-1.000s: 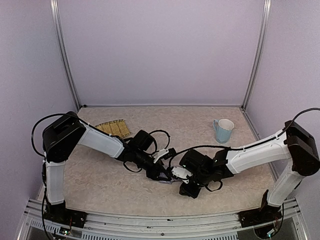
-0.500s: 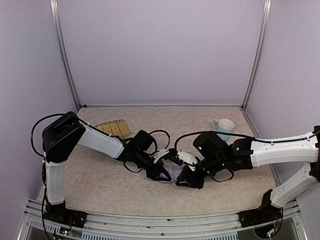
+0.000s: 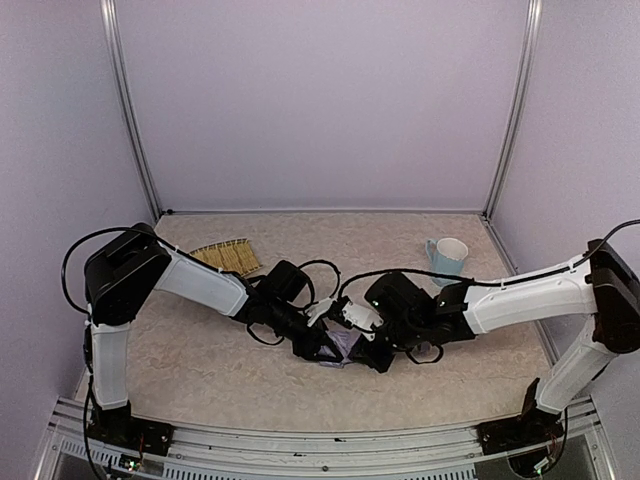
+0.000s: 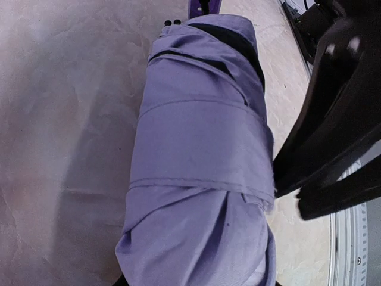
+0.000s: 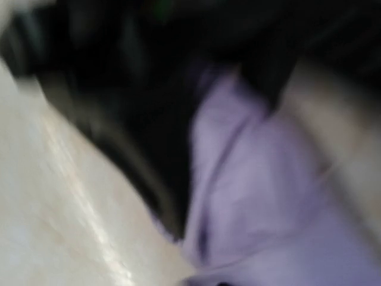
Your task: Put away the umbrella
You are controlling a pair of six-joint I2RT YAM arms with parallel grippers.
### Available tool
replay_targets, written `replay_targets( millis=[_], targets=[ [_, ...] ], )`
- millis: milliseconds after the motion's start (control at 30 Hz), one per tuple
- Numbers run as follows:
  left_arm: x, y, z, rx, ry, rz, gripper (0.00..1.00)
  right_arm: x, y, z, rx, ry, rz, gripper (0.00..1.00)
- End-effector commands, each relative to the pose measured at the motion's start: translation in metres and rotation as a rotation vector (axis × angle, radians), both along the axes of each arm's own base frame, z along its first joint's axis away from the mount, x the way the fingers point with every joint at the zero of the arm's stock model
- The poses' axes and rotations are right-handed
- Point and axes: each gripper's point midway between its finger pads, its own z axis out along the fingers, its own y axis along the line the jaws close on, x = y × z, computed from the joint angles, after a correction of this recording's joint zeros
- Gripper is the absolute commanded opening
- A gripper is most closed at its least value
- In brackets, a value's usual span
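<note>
The left gripper (image 3: 320, 346) clasped the folded umbrella (image 4: 196, 155). The right gripper (image 3: 375, 354) sat just beside the umbrella — its jaws too blurred to tell.

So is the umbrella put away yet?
Not yet. Done: the umbrella is folded into a bundle with a fabric band around it. In hand: the left pincer seems to grip one end, and the right pincer is close beside it. Left: stowing it somewhere; I can't see where.

Both arms stretch low and inward, wrists nearly meeting; the left gripper (image 3: 320, 346) clasps the umbrella (image 4: 196, 167), with the right gripper (image 3: 374, 354) just beside it.
</note>
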Motion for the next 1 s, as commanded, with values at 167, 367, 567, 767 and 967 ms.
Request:
replay_targets(
  millis=[167, 367, 567, 767, 967],
  targets=[
    [-0.024, 0.082, -0.110, 0.463, 0.113, 0.102, 0.00, 0.002, -0.059, -0.054, -0.334, -0.156, -0.140, 0.11],
    [-0.011, 0.077, -0.102, 0.486, 0.059, 0.105, 0.11, -0.020, -0.028, -0.004, -0.118, -0.126, 0.009, 0.14],
    [0.003, 0.060, -0.060, 0.431, -0.179, 0.088, 0.55, -0.019, -0.015, 0.078, 0.129, -0.196, 0.068, 0.27],
    [0.006, 0.030, 0.004, 0.257, -0.507, 0.070, 0.98, -0.011, -0.024, 0.111, 0.196, -0.195, 0.140, 0.67],
    [0.010, 0.031, 0.062, 0.121, -0.671, 0.136, 0.99, 0.032, -0.037, 0.146, 0.197, -0.314, 0.173, 1.00]
  ],
)
